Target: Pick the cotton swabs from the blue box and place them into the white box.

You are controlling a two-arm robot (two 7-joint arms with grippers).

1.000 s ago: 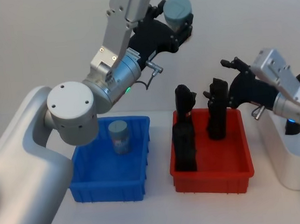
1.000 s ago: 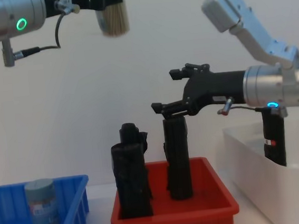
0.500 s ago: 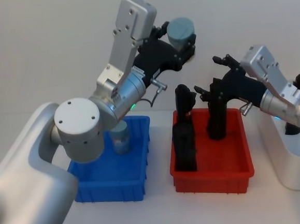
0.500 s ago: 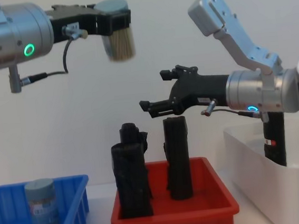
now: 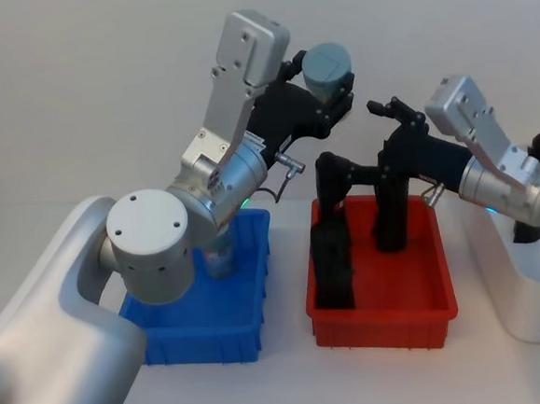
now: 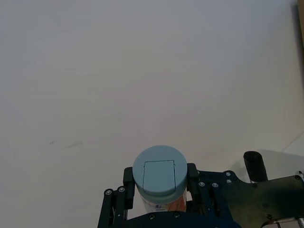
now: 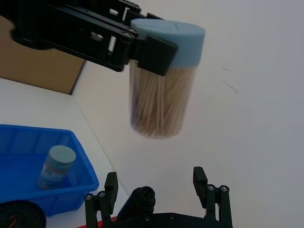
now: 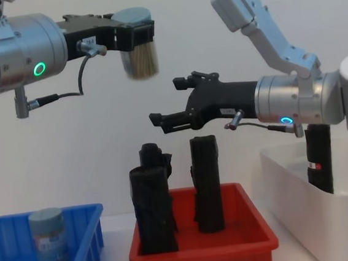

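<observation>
A tub of cotton swabs (image 5: 327, 66) is held high in the upper middle of the head view. It is clamped near its top by the left gripper (image 5: 328, 83), whose fingers (image 6: 191, 173) are closed against both sides of it. In the chest view the tub (image 8: 138, 50) is seen at the upper left of centre, slightly tilted, well above the bins.

A second tub (image 8: 48, 237) is stood upright in the blue box (image 8: 85, 238) at the lower left. In the head view it is partly hidden by the left arm (image 5: 151, 239).

The right gripper (image 8: 171, 103) is held at mid-frame in the chest view, down and to the right of the held tub and apart from it. Its fingers are spread wide and nothing is gripped. In the right wrist view the held tub (image 7: 164, 80) is seen beyond those open fingers (image 7: 111, 183).

Below both grippers a red bin (image 8: 204, 251) is placed at the lower centre, with three black items (image 8: 151, 200) stood upright inside.

The white box (image 8: 305, 216) is set at the lower right edge. A fourth item (image 8: 318, 160) is stood in it, partly covered by the right arm (image 8: 300, 97).
</observation>
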